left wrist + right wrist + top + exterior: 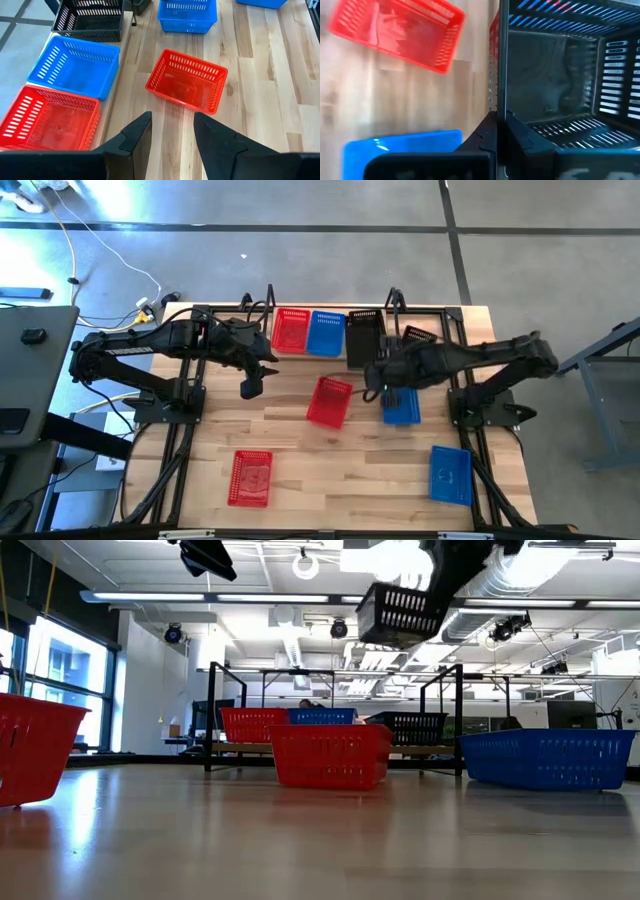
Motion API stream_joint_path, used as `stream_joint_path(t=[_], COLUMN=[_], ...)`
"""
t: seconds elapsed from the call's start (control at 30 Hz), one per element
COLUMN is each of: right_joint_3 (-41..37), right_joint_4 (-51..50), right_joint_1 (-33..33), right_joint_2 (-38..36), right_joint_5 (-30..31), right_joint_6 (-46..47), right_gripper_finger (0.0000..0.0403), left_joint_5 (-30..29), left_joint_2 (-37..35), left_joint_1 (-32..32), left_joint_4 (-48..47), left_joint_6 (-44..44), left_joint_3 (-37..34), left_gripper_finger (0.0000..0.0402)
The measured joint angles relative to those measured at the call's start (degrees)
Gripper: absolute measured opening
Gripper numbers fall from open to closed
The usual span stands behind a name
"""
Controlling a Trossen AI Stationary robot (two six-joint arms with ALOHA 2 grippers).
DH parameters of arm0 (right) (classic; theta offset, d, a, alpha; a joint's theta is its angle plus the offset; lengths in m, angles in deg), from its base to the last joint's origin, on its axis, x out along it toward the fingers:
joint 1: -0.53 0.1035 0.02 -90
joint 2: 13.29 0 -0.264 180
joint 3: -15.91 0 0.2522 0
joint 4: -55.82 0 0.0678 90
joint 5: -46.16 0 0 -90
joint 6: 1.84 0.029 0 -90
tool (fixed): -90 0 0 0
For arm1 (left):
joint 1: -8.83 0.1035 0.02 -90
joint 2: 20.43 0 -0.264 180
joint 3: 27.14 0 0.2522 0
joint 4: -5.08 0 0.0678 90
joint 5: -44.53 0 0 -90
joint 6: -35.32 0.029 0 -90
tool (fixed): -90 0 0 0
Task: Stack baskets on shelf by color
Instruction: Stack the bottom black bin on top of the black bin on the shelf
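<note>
Right pincer (501, 131) holds a black basket (402, 613) by its wall, lifted above the worktop (300, 470); a blue basket (401, 407) sits beneath; a red basket (328, 401) lies at nine o'clock; shelf (280, 353) at twelve; left pincer (172, 137) empty, parted.

Two matte black jointed arms, each ending in a tool (172, 137) with angular black fingers (137, 137).

White cables (95, 255) (loosely trailing) cross the grey floor (300, 240).
</note>
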Motion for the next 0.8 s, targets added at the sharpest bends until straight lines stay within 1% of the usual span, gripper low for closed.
stream_joint_path(t=[0.17,0.27,0.4,0.5,0.57,0.73,0.8], right_joint_3=[-4.9,-7.7,-11.2,-13.0,-13.6,-13.8,-13.8], right_joint_4=[4.6,6.8,11.5,14.7,15.6,16.9,16.9], right_joint_1=[-7.1,-11.1,-15.8,-19.1,-21.2,-24.8,-25.9], right_joint_2=[-1.5,-1.5,-1.5,-1.5,-1.5,-1.5,-1.4], right_joint_5=[-3.0,-4.4,-4.6,-7.7,-9.2,-10.3,-12.1], right_joint_6=[-10.5,-15.1,-19.3,-21.9,-23.1,-27.2,-28.9], right_gripper_finger=[0.0000,0.0000,0.0000,0.0000,0.0000,0.0000,0.0000], left_joint_5=[0.0,0.0,0.0,0.0,0.0,0.0,-0.5], left_joint_2=[0.0,0.0,0.0,0.0,0.0,0.0,0.0], left_joint_1=[0.0,0.0,0.0,0.0,0.0,0.0,0.0], left_joint_4=[0.0,0.1,0.2,0.2,0.2,0.3,0.3], left_joint_6=[-0.1,-0.6,-0.6,-0.6,-0.7,-1.1,-1.1], left_joint_3=[0.0,0.0,0.0,0.0,0.0,0.0,0.0], left_gripper_finger=[0.0135,0.0136,0.0136,0.0136,0.0136,0.0136,0.0136])
